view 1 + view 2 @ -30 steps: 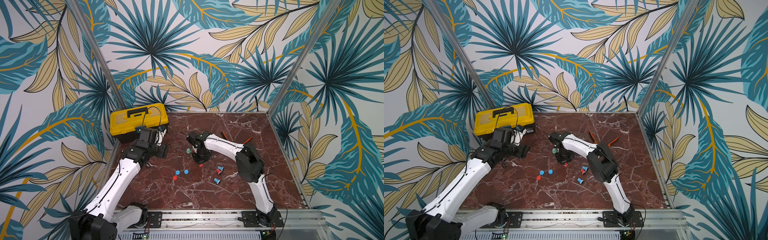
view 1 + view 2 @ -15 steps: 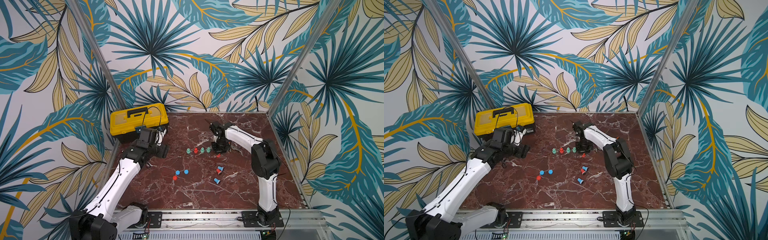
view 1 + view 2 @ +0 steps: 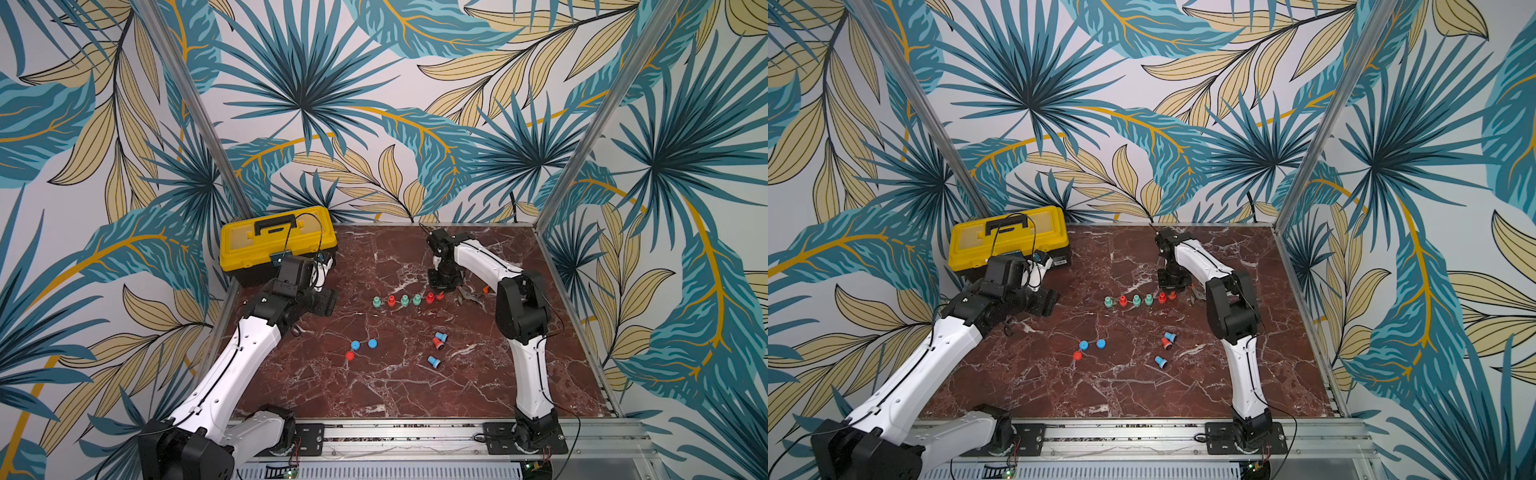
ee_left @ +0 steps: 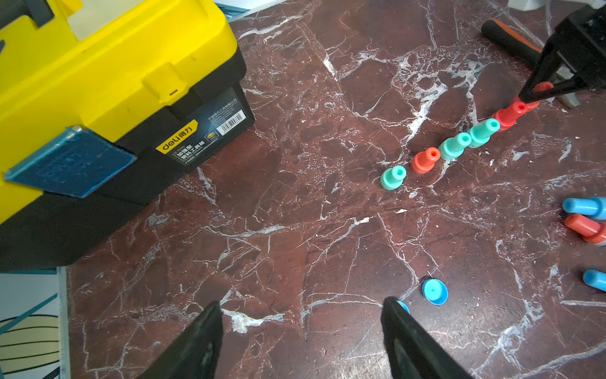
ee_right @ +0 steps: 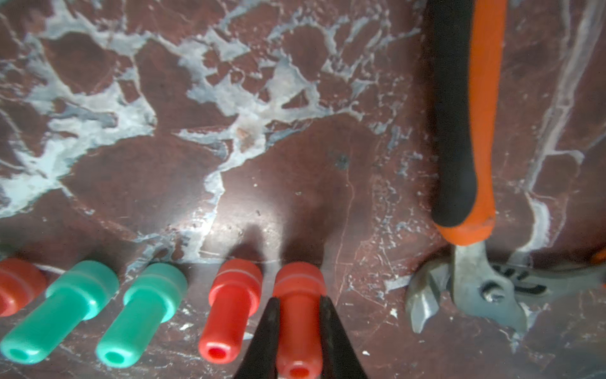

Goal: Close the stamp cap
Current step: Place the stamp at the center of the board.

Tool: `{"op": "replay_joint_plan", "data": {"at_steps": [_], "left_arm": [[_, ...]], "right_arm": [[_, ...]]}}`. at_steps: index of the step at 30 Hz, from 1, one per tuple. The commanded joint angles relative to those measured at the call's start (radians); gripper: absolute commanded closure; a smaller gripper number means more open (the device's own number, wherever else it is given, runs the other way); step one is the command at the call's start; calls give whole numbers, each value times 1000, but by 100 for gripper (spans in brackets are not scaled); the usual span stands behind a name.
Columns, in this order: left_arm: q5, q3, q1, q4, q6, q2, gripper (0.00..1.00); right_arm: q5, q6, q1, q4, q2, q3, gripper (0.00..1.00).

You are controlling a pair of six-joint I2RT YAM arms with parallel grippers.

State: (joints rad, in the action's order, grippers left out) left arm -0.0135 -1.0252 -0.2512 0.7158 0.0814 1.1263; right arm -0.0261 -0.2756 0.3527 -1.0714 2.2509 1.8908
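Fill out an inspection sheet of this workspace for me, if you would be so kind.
Surface: red marble tabletop, white-veined.
Job's things: six stamps standing in a row; three stamps lying on their sides; three loose caps, two blue and one red.
Clutter: yellow toolbox at the far corner, lid shut; orange-handled pliers beside the row's end.
Claws: right claw shut on the end red stamp; left claw open, empty, near the blue caps.
Cables: black cable looping over the toolbox.
Surroundings: leaf-print walls, aluminium posts.
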Motion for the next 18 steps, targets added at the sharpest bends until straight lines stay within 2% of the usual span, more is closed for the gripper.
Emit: {"op": "replay_joint_plan", "data": {"at_steps": [1, 4, 12, 18], "left_arm": [[8, 0, 7, -3, 7, -12, 22], [8, 1, 7, -3, 6, -12, 22], [5, 1, 8, -3, 6, -10, 22], [3, -1, 7, -3, 6, -9, 22]], "right_arm": [[-10, 14, -6, -45, 26, 14, 93], [-15, 13, -6, -52, 27, 14, 91], [-15, 3, -7, -65, 14, 21, 71], [-14, 0, -7, -78, -34, 22, 68]]}}
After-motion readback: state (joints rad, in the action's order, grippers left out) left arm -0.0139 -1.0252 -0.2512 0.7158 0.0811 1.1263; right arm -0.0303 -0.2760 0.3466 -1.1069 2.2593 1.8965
